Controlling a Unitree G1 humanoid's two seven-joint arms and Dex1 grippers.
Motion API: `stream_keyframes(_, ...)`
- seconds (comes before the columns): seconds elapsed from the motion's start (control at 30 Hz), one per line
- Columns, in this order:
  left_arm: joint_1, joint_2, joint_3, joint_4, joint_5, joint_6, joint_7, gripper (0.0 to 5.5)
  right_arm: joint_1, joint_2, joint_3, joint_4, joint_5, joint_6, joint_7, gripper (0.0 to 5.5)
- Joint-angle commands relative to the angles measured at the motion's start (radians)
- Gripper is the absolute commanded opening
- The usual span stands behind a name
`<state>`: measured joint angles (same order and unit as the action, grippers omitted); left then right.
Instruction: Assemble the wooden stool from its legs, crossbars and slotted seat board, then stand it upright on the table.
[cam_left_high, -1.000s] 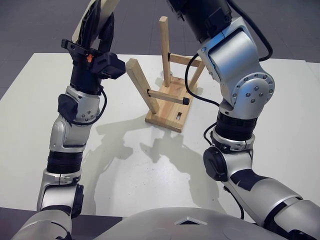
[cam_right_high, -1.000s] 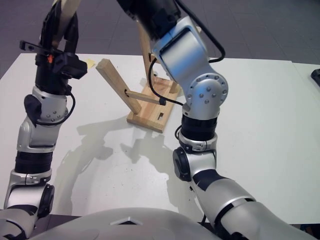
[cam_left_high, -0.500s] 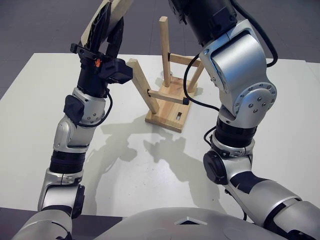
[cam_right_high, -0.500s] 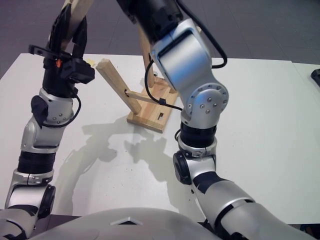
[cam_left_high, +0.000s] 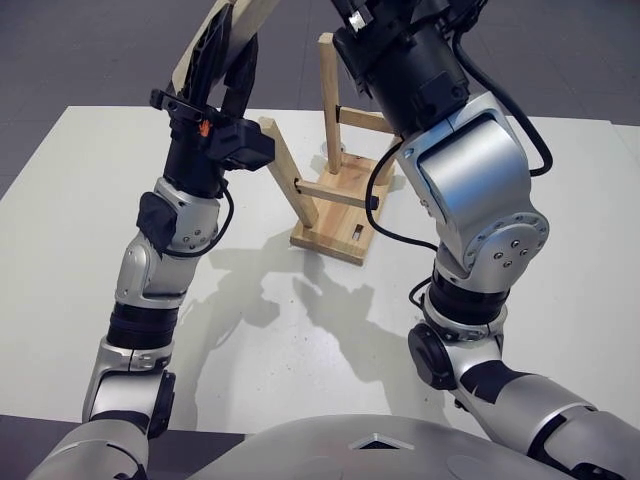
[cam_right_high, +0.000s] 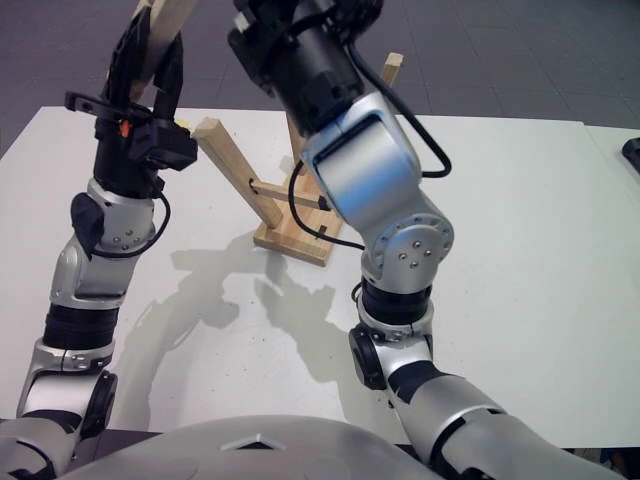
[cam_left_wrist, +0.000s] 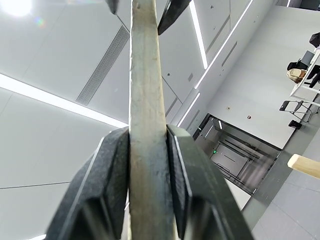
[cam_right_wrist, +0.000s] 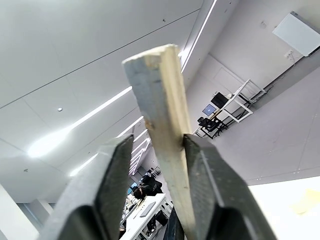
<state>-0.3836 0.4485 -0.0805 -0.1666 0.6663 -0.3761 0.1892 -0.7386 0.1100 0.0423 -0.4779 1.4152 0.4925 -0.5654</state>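
Note for your log: the long wooden bar (cam_left_high: 252, 12) clamped in your left gripper (cam_left_high: 225, 45) runs off the top edge of the head views, so its upper end is cut off. In the left wrist view it leaves the frame at both ends. The wooden stick (cam_right_wrist: 162, 115) gripped by your right gripper (cam_right_wrist: 159, 142) is cut off below the fingers, so you cannot tell leg from crossbar. Your right arm (cam_left_high: 470, 170) exits the head views at the top edge and covers the far legs of the stool (cam_left_high: 300, 185) and part of the seat board (cam_left_high: 330, 240). The slot (cam_left_high: 357, 232) is too small to judge.
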Motion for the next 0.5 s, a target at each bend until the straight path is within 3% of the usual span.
stream_keyframes(0.03,0.023,-0.007,-0.034,-0.004,0.022,0.005,-0.038,0.99,-0.001,0.017,0.027,-0.025,0.005,0.016,0.007,1.08)
stream_keyframes(0.07,0.025,-0.009,-0.038,-0.007,0.022,0.005,-0.04,0.99,-0.002,0.013,0.027,-0.025,0.002,0.019,0.01,1.01)
stream_keyframes(0.1,0.028,-0.011,-0.042,-0.011,0.023,0.006,-0.041,0.99,-0.003,0.01,0.027,-0.026,0.0,0.021,0.011,1.37)
stream_keyframes(0.5,0.056,-0.018,-0.067,-0.038,0.028,0.016,-0.053,0.99,0.006,0.01,0.019,-0.031,-0.013,0.024,-0.014,3.15)
